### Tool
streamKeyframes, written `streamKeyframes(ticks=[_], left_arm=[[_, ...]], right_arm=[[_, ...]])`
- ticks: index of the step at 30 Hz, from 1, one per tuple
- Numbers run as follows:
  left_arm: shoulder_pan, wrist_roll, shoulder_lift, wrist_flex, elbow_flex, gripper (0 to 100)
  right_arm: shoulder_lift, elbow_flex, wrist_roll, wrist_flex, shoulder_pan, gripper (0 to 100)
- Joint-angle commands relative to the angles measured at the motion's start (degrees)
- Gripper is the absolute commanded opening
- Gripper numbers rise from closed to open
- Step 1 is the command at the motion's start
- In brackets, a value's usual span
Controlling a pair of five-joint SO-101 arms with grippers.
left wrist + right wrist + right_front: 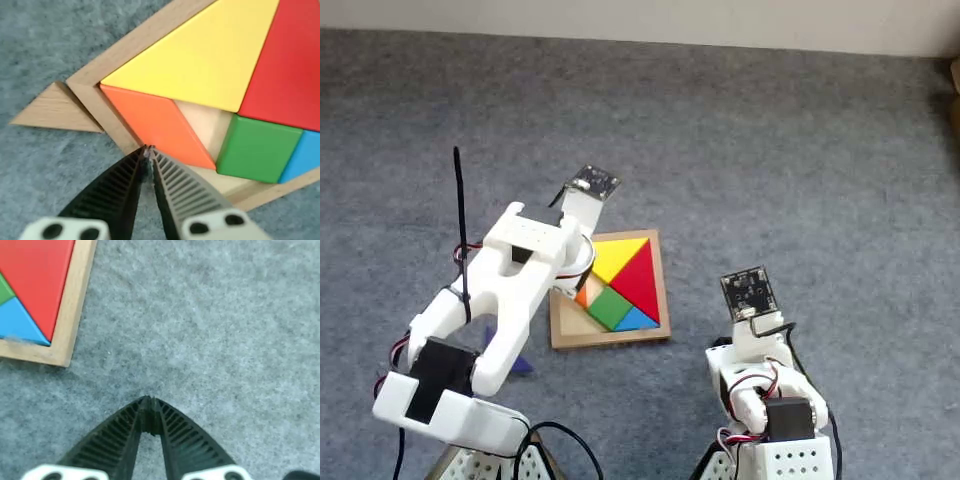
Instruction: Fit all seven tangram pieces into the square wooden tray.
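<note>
The square wooden tray [663,290] holds a yellow triangle [617,256], a red triangle [640,280], a green square [609,307], a blue triangle [638,320] and an orange parallelogram [160,125]. Bare tray floor [202,122] shows between the orange, yellow and green pieces. My left gripper [148,151] is shut with nothing in it, its tips at the orange piece's corner by the tray rim [100,107]. A wood-coloured triangle [57,109] lies on the carpet against the tray's outside. My right gripper [149,407] is shut and empty over bare carpet, apart from the tray corner [62,357].
A small dark blue piece [517,362] lies on the grey carpet beside the left arm's base. The left arm [510,290] covers the tray's left edge in the high view. The right arm [765,400] sits folded at the front right.
</note>
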Motion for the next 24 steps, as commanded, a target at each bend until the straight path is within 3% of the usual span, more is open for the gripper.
streamKeyframes(ticks=[1,9,15,24], left_arm=[[0.13,0.53,-5.76,-0.79,0.13,4],[3.82,3.96,-12.97,-2.81,4.26,4],[3.38,3.96,-4.53,-6.95,3.65,4],[-1.89,3.96,4.53,-1.93,-3.82,4]], right_arm=[[-0.22,7.34,0.0,0.31,0.66,0.8],[-0.22,7.34,0.0,0.31,0.66,0.8],[-0.22,7.34,0.0,0.31,0.66,0.8],[-0.22,7.34,0.0,0.31,0.66,0.8]])
